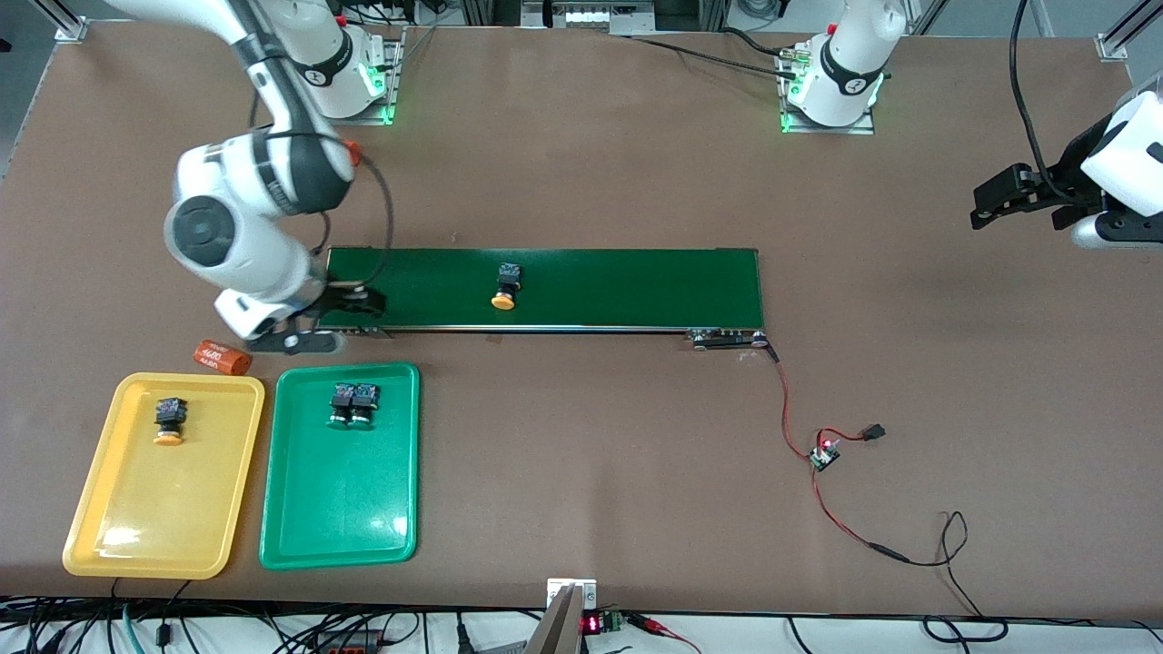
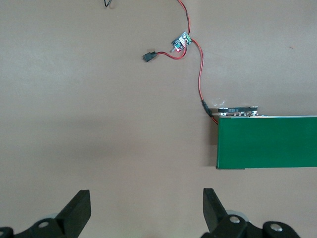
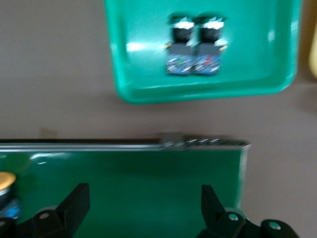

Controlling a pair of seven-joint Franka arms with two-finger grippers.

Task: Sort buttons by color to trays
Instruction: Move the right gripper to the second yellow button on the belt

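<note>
One button (image 1: 506, 285) with a yellow-orange cap lies on the dark-green belt (image 1: 636, 282); it also shows in the right wrist view (image 3: 6, 191). A second yellow-capped button (image 1: 170, 421) lies in the yellow tray (image 1: 136, 536). Two green-capped buttons (image 1: 342, 405) (image 1: 363, 405) sit side by side in the green tray (image 1: 336, 509), and both buttons (image 3: 181, 47) (image 3: 209, 47) appear again in the right wrist view. My right gripper (image 1: 356, 304) (image 3: 143, 208) hangs open and empty over the belt's end at the right arm's side. My left gripper (image 1: 986, 202) (image 2: 147, 208) waits open over bare table.
An orange cylinder (image 1: 223, 357) with white print lies between the belt and the yellow tray. Red-and-black wires run from the belt's motor end to a small circuit board (image 1: 825, 454) (image 2: 181, 41). The trays stand nearer the front camera than the belt.
</note>
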